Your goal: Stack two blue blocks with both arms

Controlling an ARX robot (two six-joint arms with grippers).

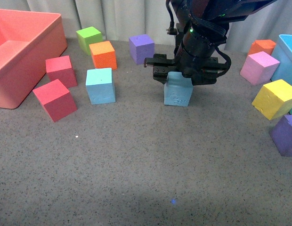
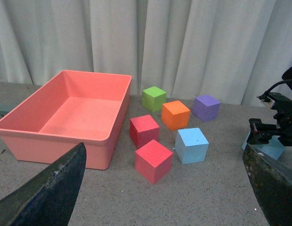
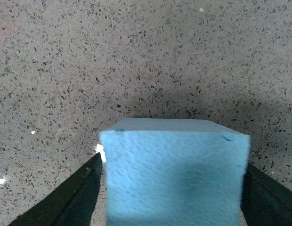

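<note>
My right gripper is opening around a sky-blue block with a rough, dented face, at mid-table. In the right wrist view that blue block fills the gap between the black fingers, low over the table or touching it; I cannot tell which. The other blue block, smooth, rests on the table to its left, among the red cubes. In the left wrist view my left gripper is open and empty, well back from the smooth block. The left arm is absent from the front view.
A pink bin stands at the far left. Two red cubes, an orange cube, a green cube and a purple cube surround the smooth block. Pink and yellow cubes lie by a light blue bin.
</note>
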